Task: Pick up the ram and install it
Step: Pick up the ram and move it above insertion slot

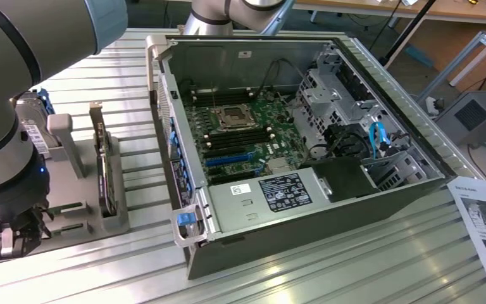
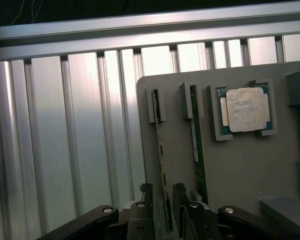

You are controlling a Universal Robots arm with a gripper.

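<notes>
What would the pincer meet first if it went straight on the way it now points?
Most likely the thin green ram stick, standing on edge in the grey holder tray: it runs between the fingers of the open pincer. Depth is unclear, so how close it is stays uncertain.

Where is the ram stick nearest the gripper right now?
In the wrist view the ram stands on edge in the grey holder tray, between the fingers of the open gripper, with a second stick and the processor chip alongside.

Light is glinting off the ribbed aluminium counter [image 1: 311, 278]. A wooden desk [image 1: 369, 9] is standing behind it, a metal frame [image 1: 452, 63] rising alongside.
</notes>
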